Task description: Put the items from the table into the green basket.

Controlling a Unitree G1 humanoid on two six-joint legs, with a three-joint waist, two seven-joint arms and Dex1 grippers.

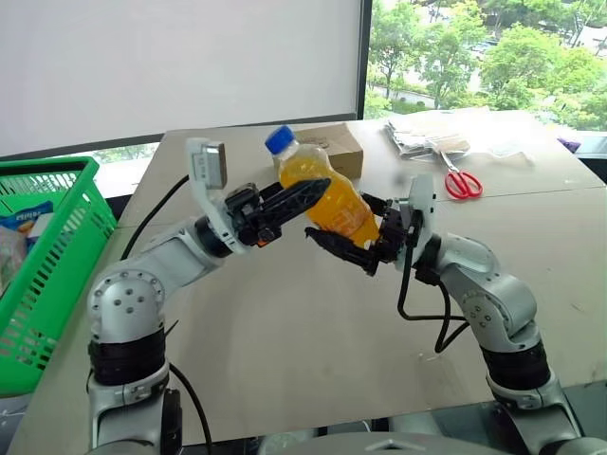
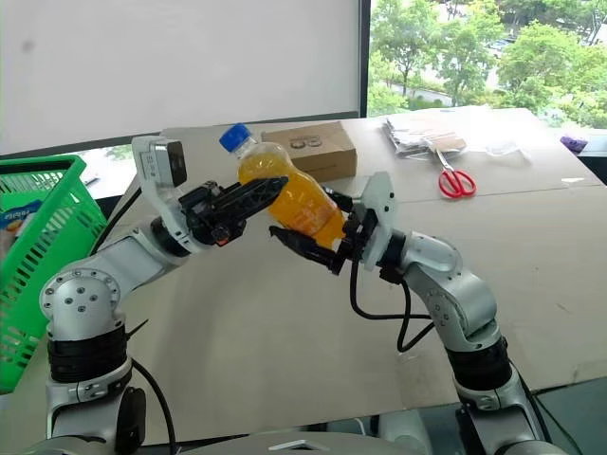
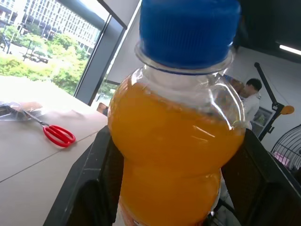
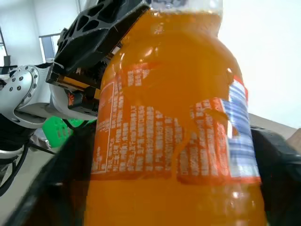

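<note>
Green basket point(image 1: 52, 256) sits at far left, off the table's left edge, slotted sides, some packaged goods inside incl. a blue-white printed pack point(image 1: 24, 220). Next, left gripper point(image 1: 289, 204) reaches in from the left, black fingers closed on the upper half of the orange bottle point(image 1: 332, 194), one finger lying across its shoulder just under the neck. Bottle is held in the air above the table point(image 1: 285, 332), tilted, blue cap point(image 1: 280, 139) up and toward the left, base down to the right; clear plastic, orange liquid, pinched waist, orange printed label with a blue-white strip round the lower body. Right gripper point(image 1: 356, 248) comes from the right, fingers spread around the bottle's lower half, one under it, one behind; contact there can't be told. Tabletop below the bottle is bare, plenty of room toward the near edge and left toward the basket. Behind the bottle a brown cardboard box point(image 1: 334, 150). Further right, red scissors point(image 1: 463, 182) and clear plastic bags point(image 1: 427, 137) near the table's far edge by the window, well apart from both arms.
</note>
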